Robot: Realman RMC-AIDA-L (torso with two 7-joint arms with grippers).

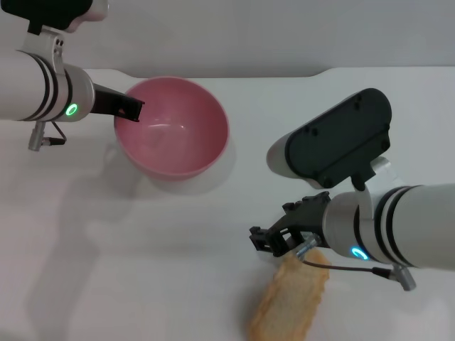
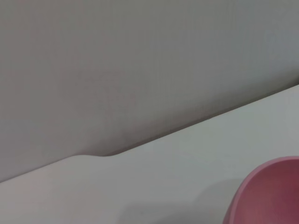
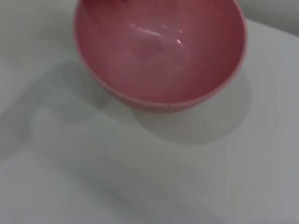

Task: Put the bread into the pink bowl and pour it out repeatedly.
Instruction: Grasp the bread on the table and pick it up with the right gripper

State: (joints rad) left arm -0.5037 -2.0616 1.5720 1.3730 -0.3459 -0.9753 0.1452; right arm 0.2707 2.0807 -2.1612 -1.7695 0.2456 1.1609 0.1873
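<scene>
The pink bowl (image 1: 178,131) is at the back left of the white table, empty and tipped with its opening toward me. My left gripper (image 1: 129,108) is shut on its left rim. The bowl's empty inside (image 3: 161,51) shows at the top of the right wrist view, and a piece of its side (image 2: 268,193) shows in the left wrist view. The bread (image 1: 290,302), orange-brown and oblong, lies on the table at the front right. My right gripper (image 1: 269,241) hovers just past the loaf's far end, pointing left, open and holding nothing.
The white table (image 1: 142,270) runs back to a grey wall, with a step in its back edge (image 2: 88,156). The bread lies close to the table's front edge. The bowl's shadow (image 3: 187,126) falls on the table below it.
</scene>
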